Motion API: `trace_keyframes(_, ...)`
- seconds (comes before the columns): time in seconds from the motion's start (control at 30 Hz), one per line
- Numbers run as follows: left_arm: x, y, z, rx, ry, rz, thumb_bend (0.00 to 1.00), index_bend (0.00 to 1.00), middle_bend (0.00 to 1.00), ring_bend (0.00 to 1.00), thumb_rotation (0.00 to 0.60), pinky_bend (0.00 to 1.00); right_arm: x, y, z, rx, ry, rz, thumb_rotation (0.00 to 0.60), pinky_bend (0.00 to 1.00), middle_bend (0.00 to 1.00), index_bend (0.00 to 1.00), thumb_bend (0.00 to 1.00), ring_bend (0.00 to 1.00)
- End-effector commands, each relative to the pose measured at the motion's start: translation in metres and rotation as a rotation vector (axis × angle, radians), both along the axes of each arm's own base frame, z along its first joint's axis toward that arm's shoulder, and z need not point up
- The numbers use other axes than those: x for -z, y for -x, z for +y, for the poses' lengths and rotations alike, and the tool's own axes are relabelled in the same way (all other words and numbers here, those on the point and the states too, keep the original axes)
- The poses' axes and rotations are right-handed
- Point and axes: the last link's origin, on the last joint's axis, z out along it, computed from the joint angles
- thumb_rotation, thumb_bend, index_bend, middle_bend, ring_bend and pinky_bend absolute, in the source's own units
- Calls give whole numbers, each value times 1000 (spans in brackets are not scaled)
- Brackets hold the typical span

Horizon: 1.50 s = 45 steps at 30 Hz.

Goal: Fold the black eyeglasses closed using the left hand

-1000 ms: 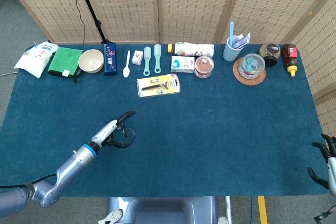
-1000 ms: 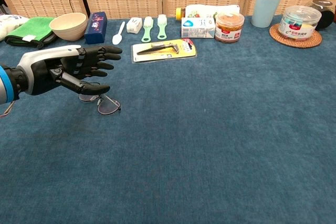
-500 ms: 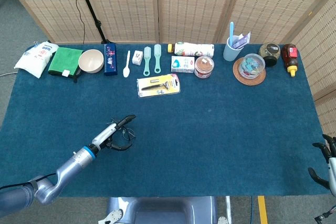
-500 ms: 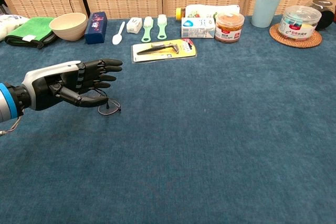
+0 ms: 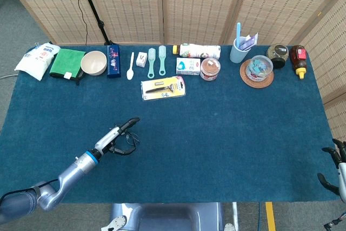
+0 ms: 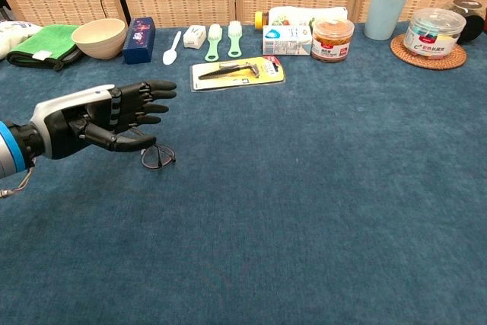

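Observation:
The black eyeglasses (image 6: 158,157) lie on the blue cloth at the front left, also seen as the eyeglasses (image 5: 128,145) in the head view. My left hand (image 6: 103,116) hovers just left of them, fingers stretched out toward the right and the thumb low beside the frame. The thumb hides the left part of the glasses, and I cannot tell whether it touches them. Nothing is gripped. In the head view the left hand (image 5: 114,134) lies alongside the glasses. My right hand (image 5: 336,165) hangs off the table's front right corner, fingers apart and holding nothing.
Along the back edge stand a green cloth (image 6: 42,42), a bowl (image 6: 100,36), a dark blue box (image 6: 139,39), a white spoon (image 6: 171,47), two mint brushes (image 6: 222,39), a yellow razor pack (image 6: 237,72), a jar (image 6: 332,39), a blue cup (image 6: 381,10) and a lidded container on a coaster (image 6: 431,36).
My left hand has turned slightly beside the glasses. Its thumb now covers the left lens that showed a second ago. The right hand has not moved.

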Motion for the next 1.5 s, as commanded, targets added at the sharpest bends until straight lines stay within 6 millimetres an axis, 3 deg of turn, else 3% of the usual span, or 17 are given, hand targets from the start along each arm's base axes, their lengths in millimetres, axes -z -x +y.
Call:
trace_keyframes(0.03,-11,-4,4,25,-37,-5,310,76,0,0,600,0,0,0,0,-2,0,-1,600,273,136,267,273,114)
trace_keyframes(0.23,-47,-4,4,79,-143,39,309,84,0,0,600,0,1,0,-4,-12,-5,-4,600,273,136,267,272,113)
trace_keyframes(0.47,-93,22,-11,135,-346,320,310,91,0,0,600,0,5,0,-12,-26,-21,-9,600,273,136,267,272,113)
trace_keyframes(0.7,-143,46,-37,68,-502,564,309,91,0,0,600,0,13,-1,-22,-44,-45,-12,600,268,136,267,272,113)
trace_keyframes(0.83,-177,61,-66,-45,-555,724,310,96,0,0,600,0,19,-3,-31,-64,-62,-15,600,263,136,267,272,113)
trace_keyframes(1.07,-201,75,-100,-128,-571,948,309,100,0,0,600,0,26,-5,-38,-84,-78,0,600,253,136,271,273,113)
trace_keyframes(1.5,-217,73,-129,-167,-675,1009,310,101,0,0,600,0,32,-6,-43,-107,-84,-8,600,253,136,272,273,113)
